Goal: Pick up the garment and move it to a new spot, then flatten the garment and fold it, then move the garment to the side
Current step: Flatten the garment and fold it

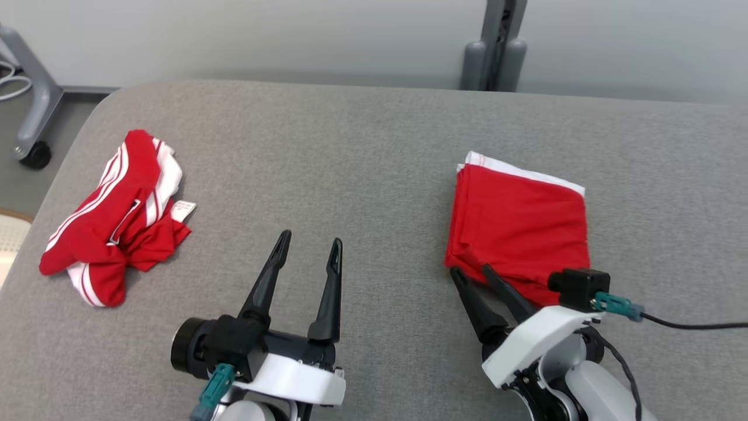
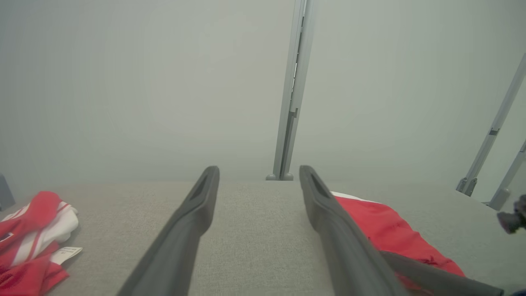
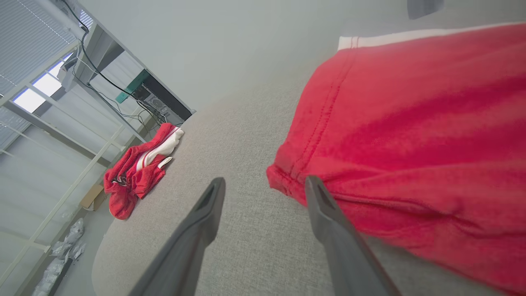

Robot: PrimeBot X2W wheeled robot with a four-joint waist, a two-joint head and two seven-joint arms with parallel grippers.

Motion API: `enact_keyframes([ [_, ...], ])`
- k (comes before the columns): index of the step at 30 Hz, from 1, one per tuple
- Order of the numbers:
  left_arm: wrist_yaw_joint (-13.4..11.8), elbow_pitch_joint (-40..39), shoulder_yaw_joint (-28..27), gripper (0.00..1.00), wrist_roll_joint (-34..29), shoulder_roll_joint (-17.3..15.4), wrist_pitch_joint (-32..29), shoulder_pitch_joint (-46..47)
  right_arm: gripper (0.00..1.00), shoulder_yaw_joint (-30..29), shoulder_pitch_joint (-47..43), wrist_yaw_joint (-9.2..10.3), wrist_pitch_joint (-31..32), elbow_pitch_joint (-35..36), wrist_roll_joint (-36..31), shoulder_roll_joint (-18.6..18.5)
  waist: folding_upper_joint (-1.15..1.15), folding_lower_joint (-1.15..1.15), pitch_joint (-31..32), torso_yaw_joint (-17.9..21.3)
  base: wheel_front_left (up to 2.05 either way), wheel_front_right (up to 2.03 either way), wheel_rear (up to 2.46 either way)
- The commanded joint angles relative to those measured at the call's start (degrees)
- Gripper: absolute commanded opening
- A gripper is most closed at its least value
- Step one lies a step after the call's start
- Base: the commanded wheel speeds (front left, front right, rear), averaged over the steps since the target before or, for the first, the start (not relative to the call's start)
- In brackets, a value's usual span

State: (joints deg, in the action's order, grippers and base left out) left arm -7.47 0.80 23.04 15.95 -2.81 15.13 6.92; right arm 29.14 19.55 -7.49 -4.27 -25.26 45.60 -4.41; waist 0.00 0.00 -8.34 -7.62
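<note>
Neatly folded, the red garment (image 1: 520, 228) lies flat, white-edged.

folded red garment (image 1: 520, 228): laid on grey table (image 1: 350, 164) | right gripper (image 1: 468, 269): held spread at its near corner | left gripper (image 1: 311, 237): held spread too | crumpled red-and-white garment (image 1: 117, 216): seen far left

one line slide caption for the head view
right hand open by the folded red garment, left hand open over the grey table, crumpled red-and-white garment at left
</note>
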Motion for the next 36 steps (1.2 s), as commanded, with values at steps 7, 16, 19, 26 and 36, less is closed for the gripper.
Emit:
enact_keyframes([
  [7, -0.11, 0.30, -1.79, 1.00, -0.15, -0.19, -0.04, -1.94, 1.00, -1.41, -2.54, -0.03, -5.70, 6.82, -3.33, -3.39, 0.00, 0.00, 3.10, 4.49, 0.00, 0.00, 0.00],
  [16, -0.33, 1.00, -6.19, 1.00, 0.83, -0.18, -0.04, -3.12, 1.00, -9.59, -2.71, -0.03, -10.47, 6.05, -15.92, -4.24, 0.00, 0.00, 5.83, 10.53, 0.00, 0.00, 0.00],
  [19, 0.30, 1.36, -7.49, 1.00, 0.99, -0.20, -0.04, -3.26, 1.00, -12.52, -4.05, -0.03, -10.88, 5.45, -21.14, -3.87, 0.00, 0.00, 7.01, 11.89, 0.00, 0.00, 0.00],
  [26, 1.29, 2.87, -9.18, 1.00, 1.89, -0.18, -0.04, -4.58, 1.00, -17.72, -8.80, -0.03, -11.01, 10.53, -30.86, -2.28, 0.00, 0.00, 8.40, 13.53, 0.00, 0.00, 0.00],
  [36, 1.55, 2.99, -9.18, 1.00, 1.86, -0.18, -0.04, -6.92, 1.00, -22.35, -18.89, -0.03, -11.03, 16.83, -32.62, -1.29, 0.00, 0.00, 10.41, 12.05, 0.00, 0.00, 0.00],
])
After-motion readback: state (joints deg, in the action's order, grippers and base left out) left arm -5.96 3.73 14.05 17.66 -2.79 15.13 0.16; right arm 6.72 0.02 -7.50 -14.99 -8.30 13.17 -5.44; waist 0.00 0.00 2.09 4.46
